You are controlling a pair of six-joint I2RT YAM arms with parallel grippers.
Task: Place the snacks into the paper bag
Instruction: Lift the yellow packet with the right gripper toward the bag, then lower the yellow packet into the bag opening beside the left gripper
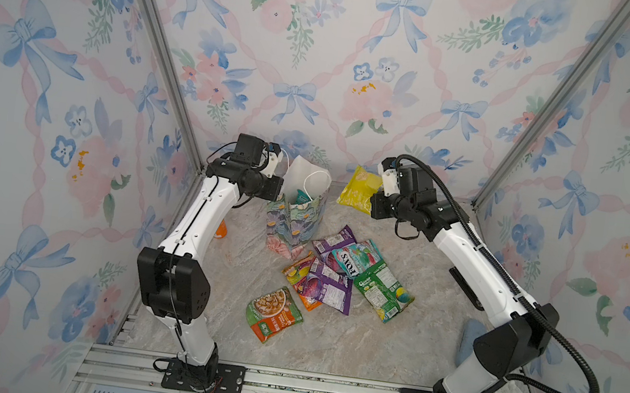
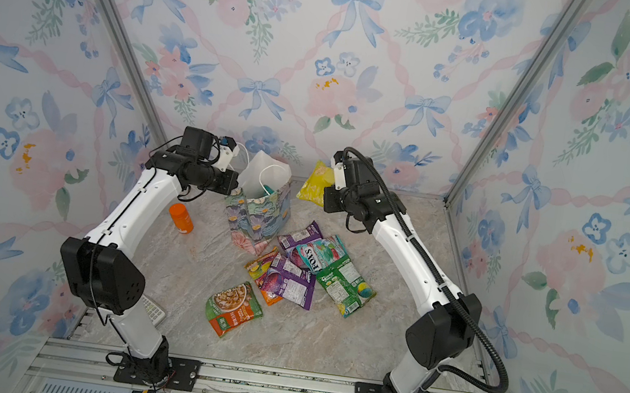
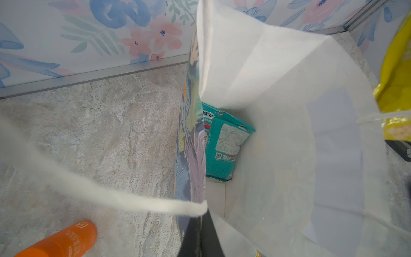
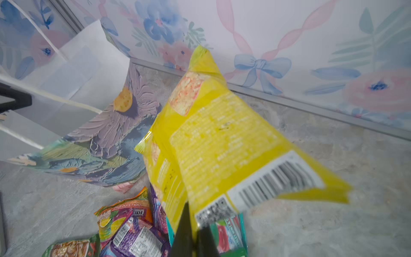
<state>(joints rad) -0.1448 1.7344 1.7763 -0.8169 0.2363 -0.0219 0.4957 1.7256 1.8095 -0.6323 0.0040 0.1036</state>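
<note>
The floral paper bag (image 1: 293,219) (image 2: 256,219) stands upright at the back of the table, mouth open. My left gripper (image 1: 282,192) (image 3: 201,233) is shut on its left rim, beside a white cord handle (image 3: 111,195). A teal packet (image 3: 224,144) lies inside the bag. My right gripper (image 1: 374,199) (image 4: 195,233) is shut on the corner of a yellow packet (image 1: 359,189) (image 4: 222,138), held in the air just right of the bag. On the table lie several snacks: purple (image 1: 328,290), teal (image 1: 355,256), green (image 1: 383,291) and a noodle-picture packet (image 1: 275,314).
An orange bottle (image 2: 181,218) lies left of the bag. A black stapler (image 1: 463,285) sits under the right arm. A remote (image 2: 153,310) lies under the left arm, and a blue cloth (image 1: 467,345) is at the right edge. Floral walls close in three sides.
</note>
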